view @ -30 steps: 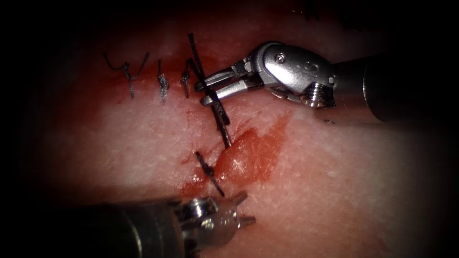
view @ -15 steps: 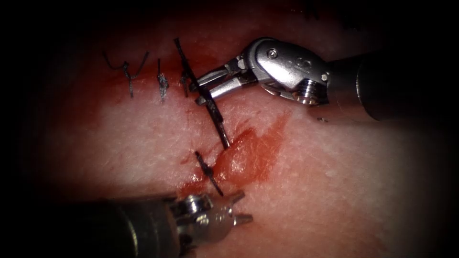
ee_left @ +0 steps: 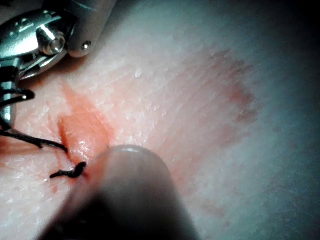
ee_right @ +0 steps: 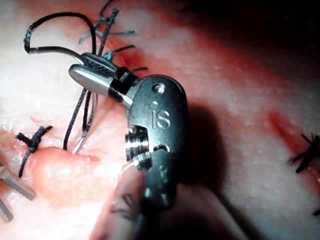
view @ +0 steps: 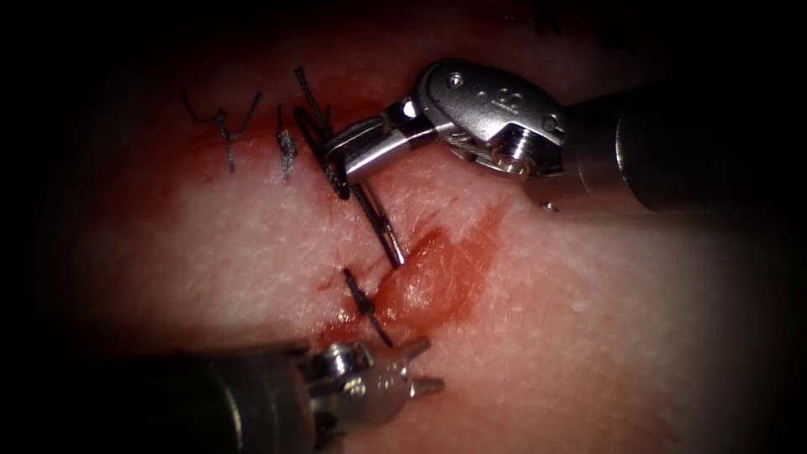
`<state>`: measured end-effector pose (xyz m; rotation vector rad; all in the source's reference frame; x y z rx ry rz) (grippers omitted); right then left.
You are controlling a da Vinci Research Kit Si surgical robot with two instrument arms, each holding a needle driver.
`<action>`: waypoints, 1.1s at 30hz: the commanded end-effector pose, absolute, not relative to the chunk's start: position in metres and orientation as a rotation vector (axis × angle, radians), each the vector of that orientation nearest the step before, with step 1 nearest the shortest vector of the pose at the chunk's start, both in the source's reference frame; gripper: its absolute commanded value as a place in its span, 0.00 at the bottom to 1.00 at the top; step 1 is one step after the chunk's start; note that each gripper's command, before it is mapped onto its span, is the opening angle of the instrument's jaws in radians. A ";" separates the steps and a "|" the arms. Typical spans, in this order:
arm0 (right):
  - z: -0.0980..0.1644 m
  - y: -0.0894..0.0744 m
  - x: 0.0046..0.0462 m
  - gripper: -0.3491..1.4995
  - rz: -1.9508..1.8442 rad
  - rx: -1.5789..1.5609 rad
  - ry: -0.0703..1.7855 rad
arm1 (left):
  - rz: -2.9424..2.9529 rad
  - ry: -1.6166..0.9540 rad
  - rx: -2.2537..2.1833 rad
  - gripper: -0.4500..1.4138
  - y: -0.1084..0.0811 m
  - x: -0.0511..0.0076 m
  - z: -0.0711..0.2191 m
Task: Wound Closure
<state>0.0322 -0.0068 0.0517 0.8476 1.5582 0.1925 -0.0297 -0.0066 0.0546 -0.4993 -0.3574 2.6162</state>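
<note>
My right tool (view: 336,160) comes in from the upper right, and its jaws are shut on the curved needle on the dark thread (view: 378,223). The thread runs down from the jaws into the tissue (view: 588,336) at the upper edge of the raised, red open part of the cut (view: 429,277). Above the jaws, the thread curls in a small loop (ee_right: 45,47) beyond the right tool (ee_right: 80,70). A short knotted thread end (view: 363,304) lies just left of the cut. Below it my left tool (view: 424,366) stands open, holding nothing.
Several tied stitches (view: 227,134) with cut ends sit in a row at the upper left, amid red fluid (view: 252,143). More red fluid stains the tissue right of the cut (view: 483,231). The right tool's wrist (ee_left: 30,40) appears in the left wrist view.
The right tool's jaws, open around the needle a second ago, have shut on it and shifted left and slightly up. The thread's upper end swung left into a loop. The left tool stayed put.
</note>
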 end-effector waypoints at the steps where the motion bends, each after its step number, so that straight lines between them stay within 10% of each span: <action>1: 0.053 -0.007 0.0332 0.00 0.209 0.869 1.570 | 2.618 -0.361 -0.501 0.49 -0.007 -0.0302 0.055; 33: 0.053 -0.010 0.0341 0.00 0.736 1.432 1.324 | 2.632 -0.382 -0.506 0.49 -0.007 -0.0287 0.055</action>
